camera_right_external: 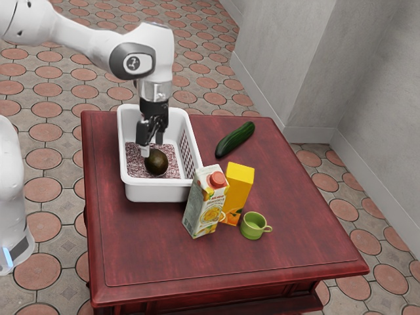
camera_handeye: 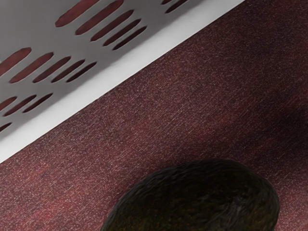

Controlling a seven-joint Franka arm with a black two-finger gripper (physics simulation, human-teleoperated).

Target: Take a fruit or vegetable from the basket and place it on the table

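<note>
Inside the white plastic basket (camera_right_external: 157, 192), the spread, empty black tool (camera_right_external: 152, 147) should be centred around the dark oval avocado (camera_right_external: 157, 163) before closure.

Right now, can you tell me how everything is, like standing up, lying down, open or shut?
Pincer: open, down in the basket
Basket: upright, open on top
Avocado: in the basket, whole
Cucumber: lying on the table
White carton: standing, red cap on
Yellow carton: standing
Green cup: upright
Table: standing level
</note>
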